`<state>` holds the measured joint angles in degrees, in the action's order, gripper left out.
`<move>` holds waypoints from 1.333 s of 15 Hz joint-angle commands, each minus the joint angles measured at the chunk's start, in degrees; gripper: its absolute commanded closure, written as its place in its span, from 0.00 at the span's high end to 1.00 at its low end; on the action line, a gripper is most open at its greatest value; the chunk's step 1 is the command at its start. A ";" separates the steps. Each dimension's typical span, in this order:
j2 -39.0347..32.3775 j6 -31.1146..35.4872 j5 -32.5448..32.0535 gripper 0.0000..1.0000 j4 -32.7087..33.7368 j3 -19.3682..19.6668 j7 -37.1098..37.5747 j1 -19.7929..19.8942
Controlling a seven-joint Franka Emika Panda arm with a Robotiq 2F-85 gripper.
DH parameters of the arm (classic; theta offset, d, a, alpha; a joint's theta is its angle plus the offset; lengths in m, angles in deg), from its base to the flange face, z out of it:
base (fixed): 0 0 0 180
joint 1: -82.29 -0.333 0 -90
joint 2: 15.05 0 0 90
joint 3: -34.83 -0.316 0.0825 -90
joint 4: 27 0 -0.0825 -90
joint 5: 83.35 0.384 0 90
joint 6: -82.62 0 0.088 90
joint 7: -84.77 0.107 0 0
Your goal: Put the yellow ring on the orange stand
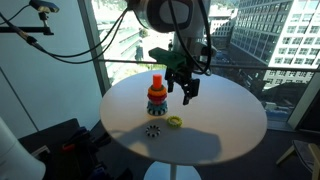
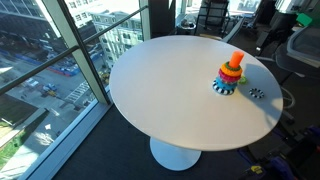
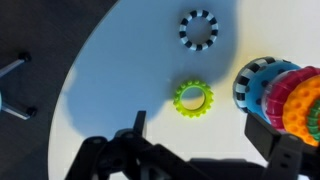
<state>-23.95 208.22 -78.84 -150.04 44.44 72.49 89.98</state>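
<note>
While the end effector hangs above the round white tabletop in an exterior view, its two dark fingers are spread apart with nothing between them. The wrist view shows the same: one finger rises from the lower edge on one side, its partner stands well across from it near the stand, and only bare tabletop lies in the gap.

The yellow ring lies flat on the tabletop, just ahead of that gap in the wrist view, apart from both fingers. It has a scalloped, yellow-green rim and an open centre. The orange stand stands upright near the ring but not touching it, its orange-red peg rising from a stack of coloured rings. In the wrist view the stack fills the right edge, with a black-and-white striped ring nearest the yellow one.

A dark toothed ring lies flat near the yellow ring, apart from it, and shows black-and-white teeth in the wrist view. In an exterior view the stand sits near the table's edge with the toothed ring just beside it; the yellow ring can be made out there.
</note>
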 commanded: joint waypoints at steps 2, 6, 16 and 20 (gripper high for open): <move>-2.80 3.66 2.95 1.00 0.01 -1.72 -0.46 1.02; -4.85 8.00 4.19 1.00 -0.85 -2.43 -0.18 1.07; -9.60 14.01 2.60 1.00 -2.36 -2.42 2.53 1.14; -11.55 17.62 1.55 1.00 -2.82 -2.62 3.77 0.51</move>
<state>-34.74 223.13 -75.79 -152.31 42.55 73.94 90.38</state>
